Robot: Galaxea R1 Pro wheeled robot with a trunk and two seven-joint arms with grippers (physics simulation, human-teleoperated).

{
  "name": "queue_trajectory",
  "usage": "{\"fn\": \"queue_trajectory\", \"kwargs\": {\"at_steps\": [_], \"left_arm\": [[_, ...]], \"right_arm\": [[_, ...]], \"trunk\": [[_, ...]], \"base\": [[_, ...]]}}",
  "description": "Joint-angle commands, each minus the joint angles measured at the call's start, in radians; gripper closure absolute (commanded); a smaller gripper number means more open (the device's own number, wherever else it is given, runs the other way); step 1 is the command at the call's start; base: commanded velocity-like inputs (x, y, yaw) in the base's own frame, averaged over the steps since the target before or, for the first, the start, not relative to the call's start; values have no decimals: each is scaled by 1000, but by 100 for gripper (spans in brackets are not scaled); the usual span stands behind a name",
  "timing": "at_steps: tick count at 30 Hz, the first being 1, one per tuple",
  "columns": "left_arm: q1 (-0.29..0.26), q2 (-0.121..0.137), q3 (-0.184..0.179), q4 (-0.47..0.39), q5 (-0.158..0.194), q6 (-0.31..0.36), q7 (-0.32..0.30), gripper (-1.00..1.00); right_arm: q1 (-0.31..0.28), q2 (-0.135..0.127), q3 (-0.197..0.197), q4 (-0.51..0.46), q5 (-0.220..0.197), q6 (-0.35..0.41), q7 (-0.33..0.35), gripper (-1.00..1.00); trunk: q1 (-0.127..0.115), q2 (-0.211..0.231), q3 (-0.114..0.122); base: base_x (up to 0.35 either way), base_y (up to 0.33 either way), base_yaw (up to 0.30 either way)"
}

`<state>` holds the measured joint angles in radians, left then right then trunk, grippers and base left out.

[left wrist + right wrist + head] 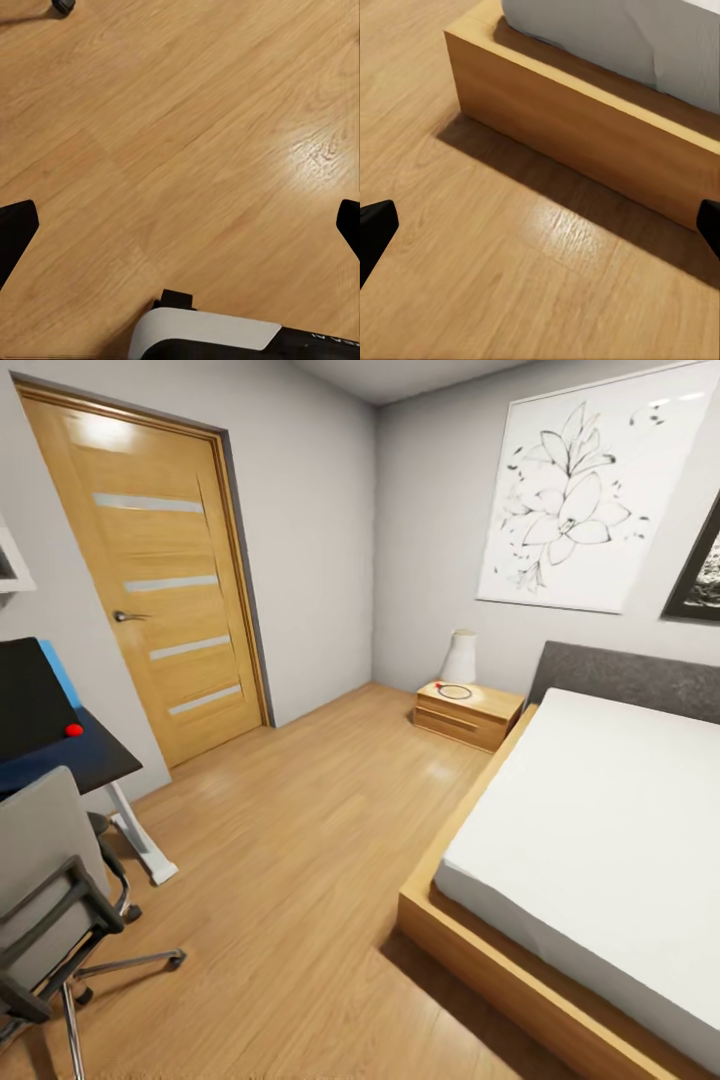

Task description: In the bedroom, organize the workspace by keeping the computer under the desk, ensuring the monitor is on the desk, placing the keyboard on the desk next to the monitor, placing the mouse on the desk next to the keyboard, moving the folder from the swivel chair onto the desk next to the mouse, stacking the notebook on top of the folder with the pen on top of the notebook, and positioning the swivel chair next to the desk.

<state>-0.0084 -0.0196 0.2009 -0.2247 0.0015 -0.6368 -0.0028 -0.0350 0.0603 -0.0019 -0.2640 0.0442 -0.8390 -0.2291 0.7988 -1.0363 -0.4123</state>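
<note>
Faced door and bed. Desk (85, 760), monitor (30, 700) and swivel chair (45, 880) sat at lower left. Both grippers' fingers spread apart over bare floor. Risked clipping the chair when turning.

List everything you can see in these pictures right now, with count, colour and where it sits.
door: one, oak with pale strips, shut, left wall.
desk: one, black top, white leg, left edge.
monitor: one, black, on desk, partly cut off.
swivel chair: one, grey, black armrests, lower left by desk.
bed: one, white mattress, oak frame, right.
nightstand: one, oak, far corner beside bed.
lamp: one, white, on nightstand.
flower picture: one, white, right wall.
left fingers: black, spread over floor.
right fingers: black, spread, near bed frame.
</note>
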Motion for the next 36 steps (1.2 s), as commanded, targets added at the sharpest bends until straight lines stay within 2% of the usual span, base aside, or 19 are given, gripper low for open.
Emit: {"fn": "queue_trajectory", "kwargs": {"at_steps": [1, 21, 36], "left_arm": [[-1, 0, 2, 1, 0, -3, 0, -100], [-1, 0, 3, 1, 0, -3, 1, -100], [-1, 0, 2, 1, 0, -3, 1, -100]], "right_arm": [[-1, 1, 0, 0, 5, -2, -6, -100], [-1, 0, 3, 0, 5, -2, -1, -100], [-1, 1, 3, 0, 6, -1, 2, -100]], "trunk": [[0, -1, -2], [0, -1, -17], [0, -1, -19]], "base": [[0, 0, 267], [0, 0, 233], [0, 0, 21]]}}
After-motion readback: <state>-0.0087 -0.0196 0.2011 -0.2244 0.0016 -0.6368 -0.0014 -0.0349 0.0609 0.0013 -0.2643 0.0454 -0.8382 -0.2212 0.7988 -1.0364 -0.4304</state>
